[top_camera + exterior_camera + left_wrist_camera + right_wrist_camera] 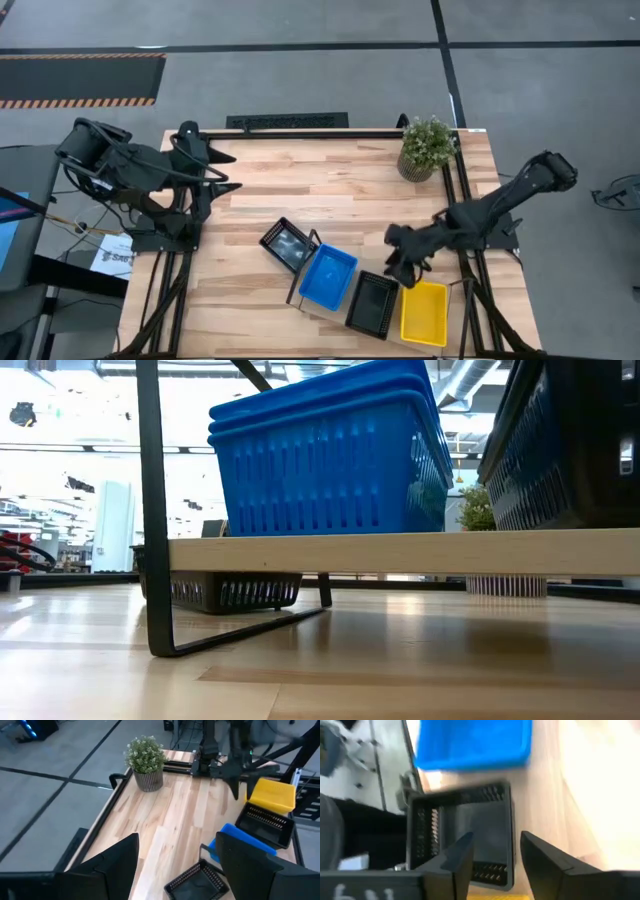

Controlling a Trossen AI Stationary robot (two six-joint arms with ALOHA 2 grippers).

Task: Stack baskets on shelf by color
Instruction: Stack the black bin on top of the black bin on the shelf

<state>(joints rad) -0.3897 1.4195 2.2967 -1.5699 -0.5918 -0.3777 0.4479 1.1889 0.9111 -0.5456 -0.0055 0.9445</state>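
On the shelf (400,552) near the table's front edge stand a blue basket stack (327,277), a black basket (373,303) and a yellow basket (424,313). Another black basket (288,244) lies askew on the table behind the shelf. My right gripper (495,852) hovers open over the shelf's black basket (460,835), one finger on either side of its far wall and apart from it. My left gripper (175,865) waits open, high over the table's left side.
A potted green plant (427,148) stands at the table's far right corner. The shelf's thin black end frame (155,510) rises at its left end. Bare wood lies between the left arm and the loose black basket.
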